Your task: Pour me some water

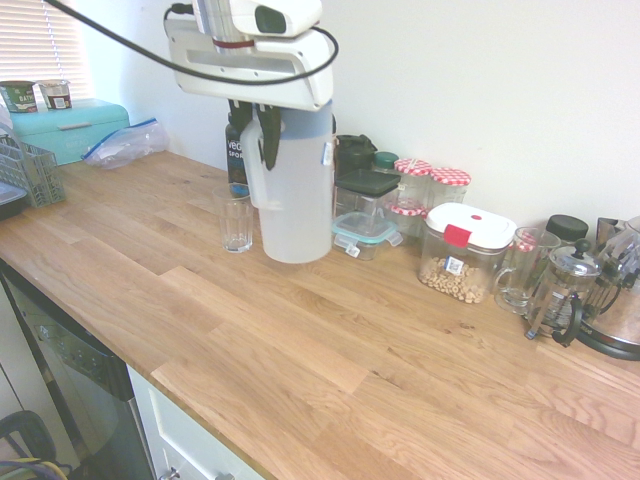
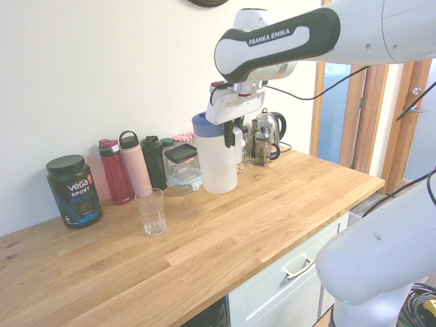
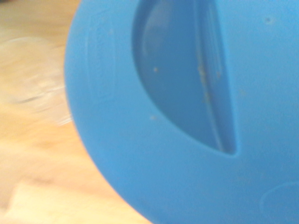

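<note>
One pitcher (image 1: 297,190) hangs off the table (image 1: 300,340), jaws clenched on its handle; next, carry it over the drinking glass (image 1: 237,222) and tilt.

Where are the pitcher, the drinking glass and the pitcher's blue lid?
pitcher (image 1: 297,200), first exterior view, frosted body.
drinking glass (image 2: 151,212), second exterior view, clear side wall.
blue lid (image 3: 187,116), wrist view, top surface.

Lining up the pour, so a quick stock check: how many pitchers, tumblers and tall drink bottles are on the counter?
Pitcher: 1
Tumbler: 1
Bottles: 3 (red bottle, pink bottle, black bottle)
Total: 5
</note>
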`<state>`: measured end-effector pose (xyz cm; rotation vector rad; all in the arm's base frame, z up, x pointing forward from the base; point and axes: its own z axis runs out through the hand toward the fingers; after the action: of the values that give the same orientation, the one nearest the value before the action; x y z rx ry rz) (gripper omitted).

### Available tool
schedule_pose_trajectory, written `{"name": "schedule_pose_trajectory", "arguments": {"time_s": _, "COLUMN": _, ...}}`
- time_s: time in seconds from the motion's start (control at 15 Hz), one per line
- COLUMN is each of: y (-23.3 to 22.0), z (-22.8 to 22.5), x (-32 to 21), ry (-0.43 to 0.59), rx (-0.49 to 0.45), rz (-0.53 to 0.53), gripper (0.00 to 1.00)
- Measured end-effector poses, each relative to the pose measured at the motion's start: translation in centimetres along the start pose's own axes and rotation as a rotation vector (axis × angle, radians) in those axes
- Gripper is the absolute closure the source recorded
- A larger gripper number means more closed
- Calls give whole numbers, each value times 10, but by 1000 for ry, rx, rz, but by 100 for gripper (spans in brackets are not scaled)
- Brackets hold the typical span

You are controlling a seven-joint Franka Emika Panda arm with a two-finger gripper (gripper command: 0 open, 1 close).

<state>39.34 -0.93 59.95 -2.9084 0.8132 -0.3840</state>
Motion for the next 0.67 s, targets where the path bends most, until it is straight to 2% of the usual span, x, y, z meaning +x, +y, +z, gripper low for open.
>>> {"name": "schedule_pose_trajectory", "arguments": {"time_s": 0.33, "y": -59, "z": 30, "x": 13, "ry": -135, "rx": -91, "rz": -223, "gripper": 100}}
{"name": "schedule_pose_trajectory", "arguments": {"time_s": 0.67, "y": -112, "z": 47, "x": 23, "ry": -158, "rx": -250, "rz": -399, "gripper": 100}}
